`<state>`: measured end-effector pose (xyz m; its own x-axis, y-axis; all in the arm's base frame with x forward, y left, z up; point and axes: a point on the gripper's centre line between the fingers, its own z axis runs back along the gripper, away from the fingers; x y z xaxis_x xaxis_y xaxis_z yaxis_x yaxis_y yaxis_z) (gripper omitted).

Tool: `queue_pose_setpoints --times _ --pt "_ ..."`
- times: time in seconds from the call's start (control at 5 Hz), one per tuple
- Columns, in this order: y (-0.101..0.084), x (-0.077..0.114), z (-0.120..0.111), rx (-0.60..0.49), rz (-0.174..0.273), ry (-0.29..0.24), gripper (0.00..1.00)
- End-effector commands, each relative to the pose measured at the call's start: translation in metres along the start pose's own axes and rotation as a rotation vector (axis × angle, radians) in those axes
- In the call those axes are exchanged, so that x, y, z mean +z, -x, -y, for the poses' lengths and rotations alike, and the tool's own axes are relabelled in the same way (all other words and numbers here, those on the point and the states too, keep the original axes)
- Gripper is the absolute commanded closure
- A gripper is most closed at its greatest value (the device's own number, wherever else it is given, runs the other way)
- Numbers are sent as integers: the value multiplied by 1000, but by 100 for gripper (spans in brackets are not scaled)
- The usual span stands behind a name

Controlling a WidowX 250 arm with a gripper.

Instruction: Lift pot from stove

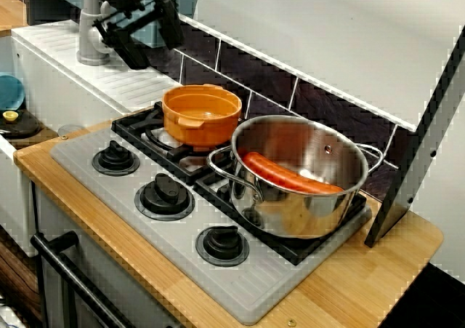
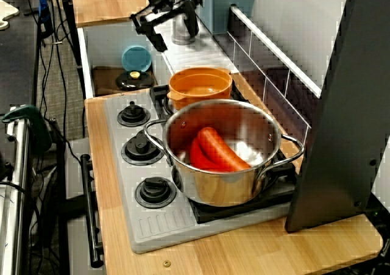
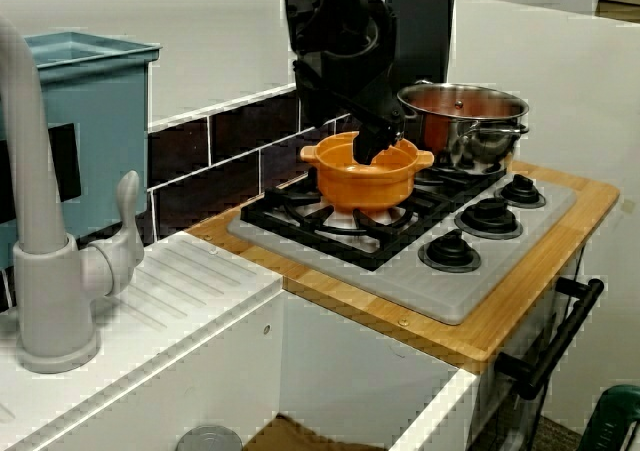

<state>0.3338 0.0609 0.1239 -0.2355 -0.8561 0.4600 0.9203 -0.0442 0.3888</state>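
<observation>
Gripper (image 1: 138, 24) above the drainboard (image 1: 109, 66), left of the stove (image 1: 240, 270) — fingers spread wide, holding nothing, clear of the pot (image 1: 201, 114). Pot sits upright on the back-left grate (image 1: 145, 128), empty. Steel pot (image 1: 298, 175) just beside it on the right grate — holds a red sausage (image 1: 287, 174).

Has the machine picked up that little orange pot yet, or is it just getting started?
Just getting started. The orange pot sits on the stove's black grate, not lifted. The end effector hangs in the air up and to one side of it, above the white counter near the faucet, with its jaws apart and empty. Left: reach the pot, grip its rim, raise it.
</observation>
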Motion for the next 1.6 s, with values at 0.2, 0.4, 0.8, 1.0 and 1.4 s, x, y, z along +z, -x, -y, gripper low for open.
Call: queue_pose_setpoints --times 0.2,0.4,0.8,1.0,1.4 --pt "-25 -13 -5 -154 -61 -50 0" --pt "-25 -19 -2 -166 -72 -42 0" --pt "-30 -6 -11 -160 -66 -7 0" --pt "-23 -9 -11 -156 -71 0 0" --pt "-20 -14 -7 -176 -90 25 0"
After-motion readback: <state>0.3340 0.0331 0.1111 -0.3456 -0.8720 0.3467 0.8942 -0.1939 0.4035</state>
